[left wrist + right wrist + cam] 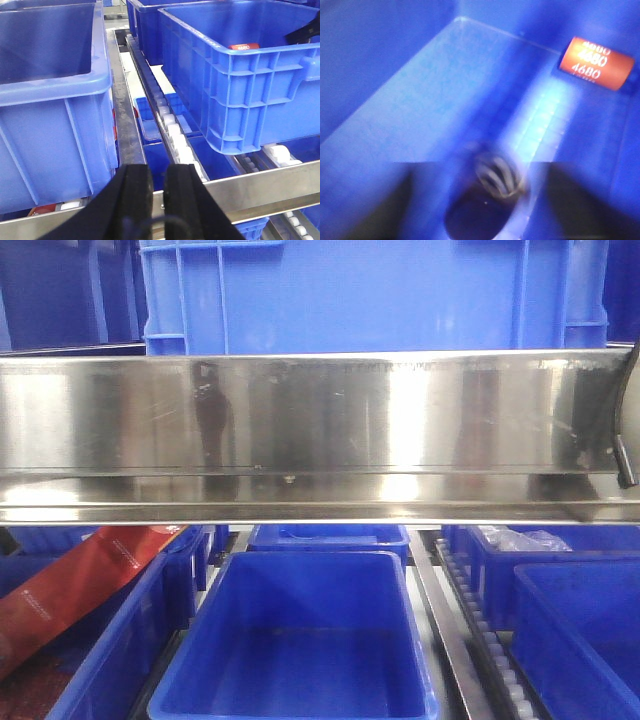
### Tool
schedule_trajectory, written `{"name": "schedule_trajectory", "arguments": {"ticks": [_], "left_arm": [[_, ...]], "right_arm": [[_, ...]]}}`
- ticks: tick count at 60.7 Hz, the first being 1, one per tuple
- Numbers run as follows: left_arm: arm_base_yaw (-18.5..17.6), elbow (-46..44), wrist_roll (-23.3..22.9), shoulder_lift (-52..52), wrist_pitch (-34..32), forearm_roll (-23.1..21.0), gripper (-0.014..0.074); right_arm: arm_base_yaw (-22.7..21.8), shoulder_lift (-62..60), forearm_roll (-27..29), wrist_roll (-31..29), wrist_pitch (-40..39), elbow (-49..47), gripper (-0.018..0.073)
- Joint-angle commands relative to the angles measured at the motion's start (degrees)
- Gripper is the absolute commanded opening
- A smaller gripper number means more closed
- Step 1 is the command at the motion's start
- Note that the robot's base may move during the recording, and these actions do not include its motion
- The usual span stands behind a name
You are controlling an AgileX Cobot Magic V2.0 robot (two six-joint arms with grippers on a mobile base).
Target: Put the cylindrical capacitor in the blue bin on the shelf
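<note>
In the right wrist view, a dark cylindrical capacitor point(480, 212) with a silvery striped end lies blurred inside a blue bin point(420, 90), near a red label reading 4680 point(595, 62). My right gripper point(480, 169) is open, with its fingers wide apart on either side of the capacitor and not touching it. The same bin point(240, 75) stands on the shelf in the left wrist view, with a dark part of my right arm point(305, 32) inside it. My left gripper point(158, 175) is shut and empty, above the shelf's steel front rail point(250, 187).
The shiny steel rail point(320, 430) crosses the front view, with a large blue bin point(370, 290) above it. Below are an empty blue bin point(300, 640), other bins, a red packet point(70, 590) and white roller tracks point(490, 640). Another blue bin point(45, 100) stands at the left.
</note>
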Motion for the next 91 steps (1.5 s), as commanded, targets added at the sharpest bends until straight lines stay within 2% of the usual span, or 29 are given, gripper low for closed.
{"name": "schedule_trajectory", "arguments": {"ticks": [1, 6, 11, 29, 35, 45, 72, 82, 91], "left_arm": [[0.3, 0.2, -0.4, -0.3, -1.0, 0.0, 0.0044], [0.3, 0.2, -0.4, -0.3, -1.0, 0.0, 0.0044], [0.3, 0.2, -0.4, -0.3, -1.0, 0.0, 0.0044], [0.3, 0.2, -0.4, -0.3, -1.1, 0.0, 0.0044], [0.3, 0.2, -0.4, -0.3, -1.2, 0.0, 0.0044], [0.3, 0.2, -0.4, -0.3, -1.8, 0.0, 0.0044], [0.3, 0.2, -0.4, -0.3, -4.2, 0.3, 0.0044], [0.3, 0.2, -0.4, -0.2, -4.2, 0.3, 0.0044], [0.3, 0.2, -0.4, -0.2, -4.2, 0.4, 0.0044]], "right_arm": [[0.2, -1.8, 0.0, -0.3, -0.7, -0.6, 0.0550], [0.2, -2.9, 0.1, -0.3, -1.0, -0.7, 0.0508], [0.0, -4.8, 0.1, -0.3, -1.2, -0.7, 0.0423], [-3.0, -15.7, 0.1, -0.3, 0.7, 0.2, -0.0020], [-4.4, -20.8, 0.1, -0.3, -0.5, 4.2, -0.0094], [-6.7, -31.8, -0.9, -0.3, -5.9, 16.1, -0.0134], [-6.8, -63.5, -2.8, -0.3, -24.8, 56.3, -0.0133], [-6.8, -71.5, -2.8, -0.3, -25.9, 64.5, -0.0133], [-6.8, -75.5, -2.8, -0.3, -26.7, 67.5, -0.0133]]}}
